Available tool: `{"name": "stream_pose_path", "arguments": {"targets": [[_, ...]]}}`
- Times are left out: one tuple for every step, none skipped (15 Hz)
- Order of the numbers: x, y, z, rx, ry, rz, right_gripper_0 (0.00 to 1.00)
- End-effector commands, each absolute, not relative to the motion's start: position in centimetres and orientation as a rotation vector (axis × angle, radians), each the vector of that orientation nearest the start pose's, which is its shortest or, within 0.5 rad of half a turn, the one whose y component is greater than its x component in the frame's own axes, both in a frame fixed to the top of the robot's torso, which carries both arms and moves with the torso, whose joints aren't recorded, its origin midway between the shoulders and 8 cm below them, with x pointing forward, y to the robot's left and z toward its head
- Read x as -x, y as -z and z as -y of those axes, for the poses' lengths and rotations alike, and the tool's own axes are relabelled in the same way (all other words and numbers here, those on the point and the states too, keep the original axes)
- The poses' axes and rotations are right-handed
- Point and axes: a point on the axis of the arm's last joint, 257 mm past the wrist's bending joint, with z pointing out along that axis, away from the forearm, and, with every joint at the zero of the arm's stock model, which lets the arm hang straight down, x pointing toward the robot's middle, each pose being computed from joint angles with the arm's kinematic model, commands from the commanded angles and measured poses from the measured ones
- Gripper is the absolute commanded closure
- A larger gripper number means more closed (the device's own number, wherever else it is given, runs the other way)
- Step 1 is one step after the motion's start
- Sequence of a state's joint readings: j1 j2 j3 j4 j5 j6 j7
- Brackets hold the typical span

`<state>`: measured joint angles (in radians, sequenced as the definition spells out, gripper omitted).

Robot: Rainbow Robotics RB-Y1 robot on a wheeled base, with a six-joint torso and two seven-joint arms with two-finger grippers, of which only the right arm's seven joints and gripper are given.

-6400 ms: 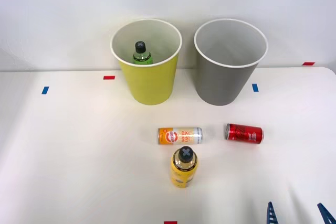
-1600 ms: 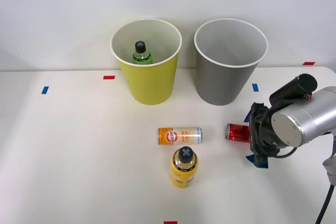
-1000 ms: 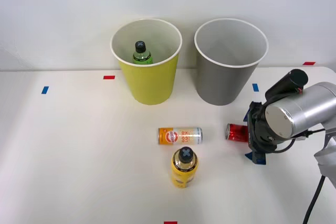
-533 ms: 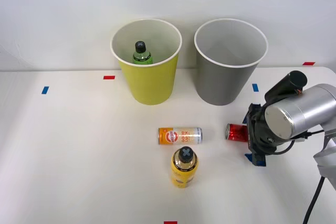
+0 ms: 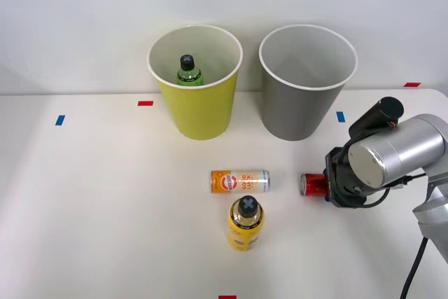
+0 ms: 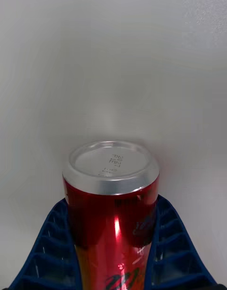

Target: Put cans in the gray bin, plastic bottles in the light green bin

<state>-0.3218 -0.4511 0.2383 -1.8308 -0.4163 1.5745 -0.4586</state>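
A red can [image 5: 313, 184] lies on its side on the white table, right of centre. My right gripper [image 5: 327, 188] is shut on it; in the right wrist view the blue ribbed fingers [image 6: 45, 252] press both sides of the red can [image 6: 112, 209], whose silver end faces away. An orange-and-white can [image 5: 240, 181] lies to its left. Just in front of that one is a yellow plastic bottle [image 5: 245, 223] with a black cap. Behind stand the light green bin [image 5: 199, 113], with a green bottle [image 5: 187, 72] inside, and the gray bin [image 5: 294, 113].
Small tape marks dot the table: red [image 5: 145, 103] and blue [image 5: 60, 120] at the left, blue [image 5: 340, 116] by the gray bin, red [image 5: 411, 85] at the far right. A white wall rises right behind the bins.
My right gripper came in from the lower right and straddled the red can with open fingers. Its fingers have now closed on the can, which shifted slightly toward me.
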Motion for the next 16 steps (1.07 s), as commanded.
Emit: {"name": "stream_pose_path", "arguments": {"targets": [[-44.6,30.9,22.0,2.378,0.544,2.410,1.00],[-44.6,30.9,22.1,2.345,0.535,2.468,1.00],[-44.4,30.7,22.5,2.286,0.518,2.573,1.00],[-44.3,30.3,22.8,2.242,0.516,2.662,1.00],[-44.0,29.6,23.1,2.175,0.515,2.782,1.00],[-43.6,28.8,23.2,2.106,0.517,2.889,1.00],[-43.3,27.9,23.4,2.051,0.520,2.983,1.00],[-42.9,26.8,23.4,1.993,0.533,3.072,1.00],[-42.5,25.5,23.5,1.924,0.535,3.181,1.00],[-42.3,24.6,23.8,1.867,0.522,3.268,1.00],[-41.9,23.6,24.2,1.798,0.490,3.367,1.00],[-41.4,22.7,24.6,1.703,0.439,3.472,1.00],[-41.0,21.9,25.0,1.634,0.395,3.551,1.00],[-40.5,21.1,25.4,1.551,0.340,3.633,1.00],[-40.1,20.4,25.9,1.466,0.273,3.711,1.00],[-39.8,19.9,26.2,1.398,0.222,3.763,1.00]]}}
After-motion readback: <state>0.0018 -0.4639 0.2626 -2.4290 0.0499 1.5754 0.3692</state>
